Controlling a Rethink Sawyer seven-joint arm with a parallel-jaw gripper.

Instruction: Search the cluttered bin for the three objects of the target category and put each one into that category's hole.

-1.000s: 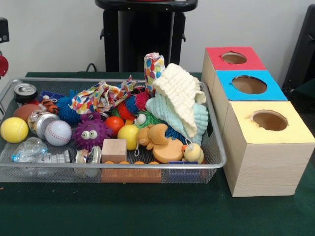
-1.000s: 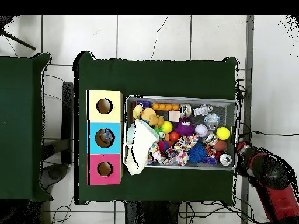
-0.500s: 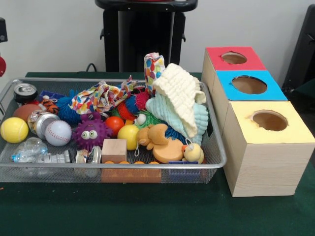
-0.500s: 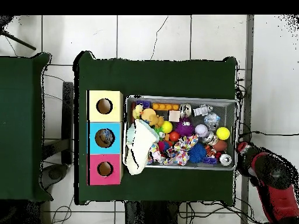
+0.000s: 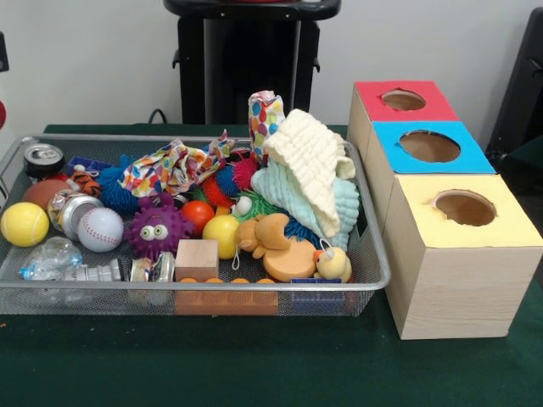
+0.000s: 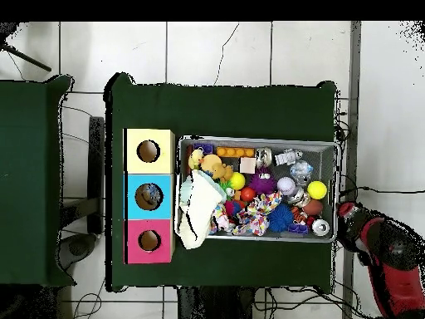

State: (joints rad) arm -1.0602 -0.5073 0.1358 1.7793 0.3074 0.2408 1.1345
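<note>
A wire mesh bin (image 5: 195, 287) holds a jumble of toys. Among them are two yellow balls (image 5: 24, 224) (image 5: 221, 233), a baseball (image 5: 100, 229), an orange ball (image 5: 198, 214) and a purple spiky toy (image 5: 157, 227). A wooden block (image 5: 197, 259) and a rubber duck (image 5: 333, 264) lie near the front. A cream cloth (image 5: 310, 165), a mint cloth (image 5: 344, 203) and a spotted cloth (image 5: 174, 165) are piled at the back right. Beside the bin stand the red box (image 5: 373, 106), blue box (image 5: 390, 157) and yellow box (image 5: 509, 220), each with a round hole. My gripper (image 6: 349, 223) hangs outside the bin's corner in the overhead view.
Cans (image 5: 42, 158) (image 5: 72, 212) and a crushed plastic bottle (image 5: 59, 263) lie at the bin's left end. A second green table (image 6: 29, 183) stands beyond the boxes in the overhead view. The red arm (image 6: 386, 262) runs off toward the bottom right corner.
The arm has turned slightly; in the front view its sliver at the left edge has nearly gone. Nothing in the bin has moved.
</note>
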